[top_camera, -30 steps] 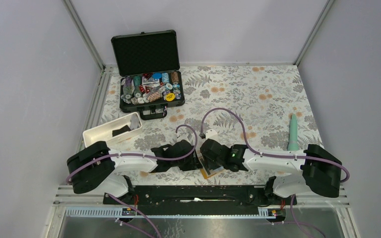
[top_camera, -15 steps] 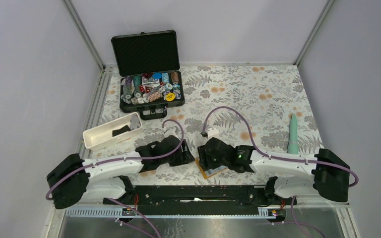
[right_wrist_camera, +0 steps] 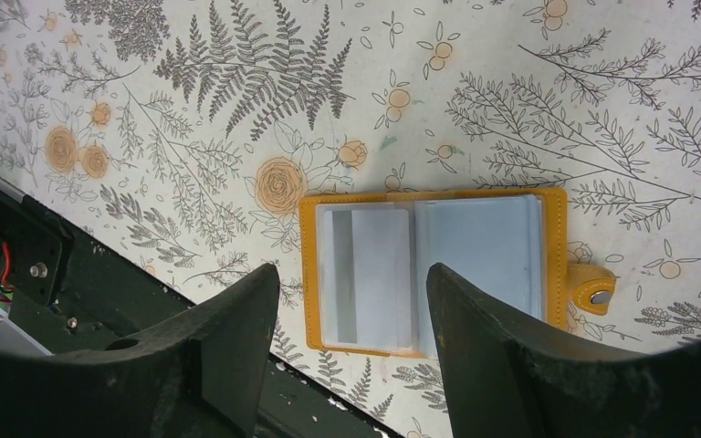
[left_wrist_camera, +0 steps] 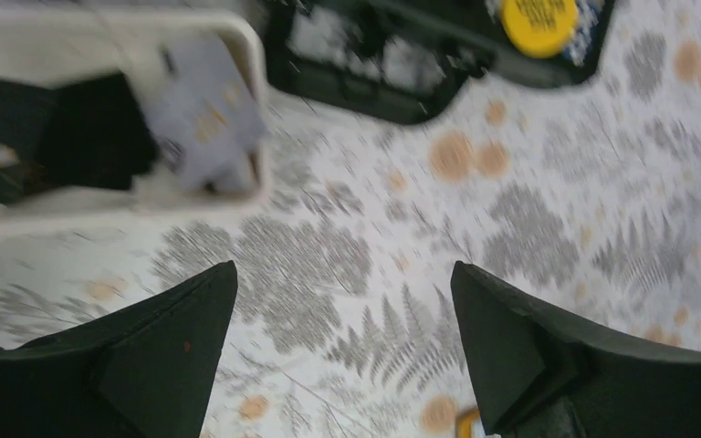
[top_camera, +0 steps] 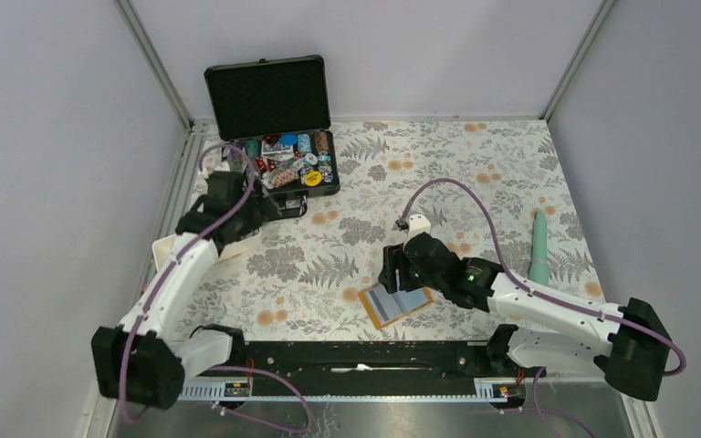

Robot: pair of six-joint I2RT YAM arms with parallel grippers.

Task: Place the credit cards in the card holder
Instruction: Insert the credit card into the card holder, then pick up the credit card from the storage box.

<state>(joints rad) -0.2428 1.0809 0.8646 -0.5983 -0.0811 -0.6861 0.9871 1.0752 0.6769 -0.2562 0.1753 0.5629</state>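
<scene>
- Table: covered by a cloth with a fern-and-flower print; it carries every item below.
- Black hard case: stands open at the far left, its lower half full of poker chips.
- Left gripper: hangs over the cloth just beside the white tray. Its jaws are spread wide with nothing between them.
- Right gripper: poised above the card holder. Its fingers stand apart and clamp nothing.
- White tray: sits just in front of the case and holds both credit cards.
- Card holder: lies opened flat near the table's near edge, clear sleeves facing up, snap tab out to one side.
- Black card: lies inside the tray.
- Pale card: leans against the tray's end wall, next to the black card.
- Progress: the holder is open and ready. Neither card appears to be in a sleeve, so both pick-ups and both insertions seem left to do.
- Change from the earlier frame: both grippers were crowded low over the holder. The left arm has since swung out to the tray, the right gripper has drawn back, and the holder is now uncovered.
</scene>
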